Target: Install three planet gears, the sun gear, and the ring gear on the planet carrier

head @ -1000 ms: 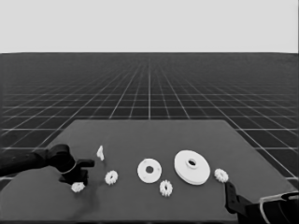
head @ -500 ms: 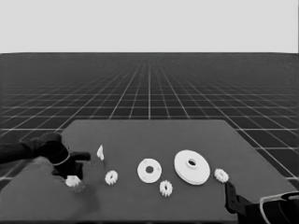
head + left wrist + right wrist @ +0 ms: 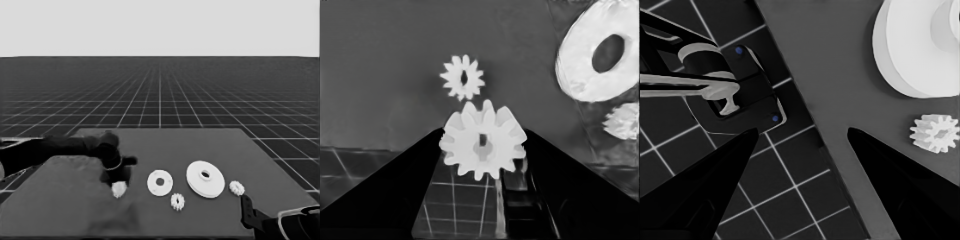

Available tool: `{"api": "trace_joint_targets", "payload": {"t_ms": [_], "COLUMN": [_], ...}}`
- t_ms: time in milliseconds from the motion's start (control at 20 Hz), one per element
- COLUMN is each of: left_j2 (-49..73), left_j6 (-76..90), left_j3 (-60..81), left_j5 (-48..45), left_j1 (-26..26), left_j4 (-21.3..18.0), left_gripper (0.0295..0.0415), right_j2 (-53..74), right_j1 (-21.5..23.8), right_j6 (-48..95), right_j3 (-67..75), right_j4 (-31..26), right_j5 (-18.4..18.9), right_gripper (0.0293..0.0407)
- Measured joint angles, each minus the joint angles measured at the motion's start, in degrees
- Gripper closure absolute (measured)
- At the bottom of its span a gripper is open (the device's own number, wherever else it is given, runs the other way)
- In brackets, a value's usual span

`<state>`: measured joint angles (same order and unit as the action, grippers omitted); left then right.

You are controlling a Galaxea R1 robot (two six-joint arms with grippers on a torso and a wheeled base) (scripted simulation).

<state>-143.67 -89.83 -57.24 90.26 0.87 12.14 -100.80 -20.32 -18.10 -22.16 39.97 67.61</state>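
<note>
In the left wrist view the smaller round part (image 3: pixel 597 55) runs off the picture's edge, and so does a gear (image 3: pixel 622 121) beside it. In the right wrist view the larger round part (image 3: pixel 920 47) is cut off too. In the head view the left pincer (image 3: pixel 116 180) covers part of the gear (image 3: pixel 119 189) under it; contact with the worktop (image 3: pixel 200 150) cannot be told there.

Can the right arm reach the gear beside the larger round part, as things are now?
Probably yes. That gear lies free on the table, just ahead of the right tool, which is open; nothing stands between them. The larger round part sits beside it.
</note>
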Motion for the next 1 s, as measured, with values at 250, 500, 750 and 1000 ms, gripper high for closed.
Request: {"api": "trace_joint_targets", "payload": {"t_ms": [250,500,750,1000], "left_j2": [-23.2,-25.1,-25.7,-25.7], "left_j6": [0.6,3.6,5.3,5.4], "left_j3": [-20.0,-25.2,-27.7,-27.9], "left_j5": [-0.3,-1.3,-2.2,-2.3], "left_j1": [-0.2,6.4,9.4,9.6], "left_j4": [-1.1,5.3,8.3,8.5], "left_gripper": [0.0398,0.0398,0.0398,0.0339], "right_j2": [0.0,0.0,0.0,0.0], "right_j1": [0.0,0.0,0.0,0.0], "right_j6": [0.0,0.0,0.0,0.0], "right_j3": [0.0,0.0,0.0,0.0], "right_j4": [0.0,0.0,0.0,0.0], "right_j5": [0.0,0.0,0.0,0.0], "right_gripper": [0.0315,0.0315,0.0315,0.0315]}}
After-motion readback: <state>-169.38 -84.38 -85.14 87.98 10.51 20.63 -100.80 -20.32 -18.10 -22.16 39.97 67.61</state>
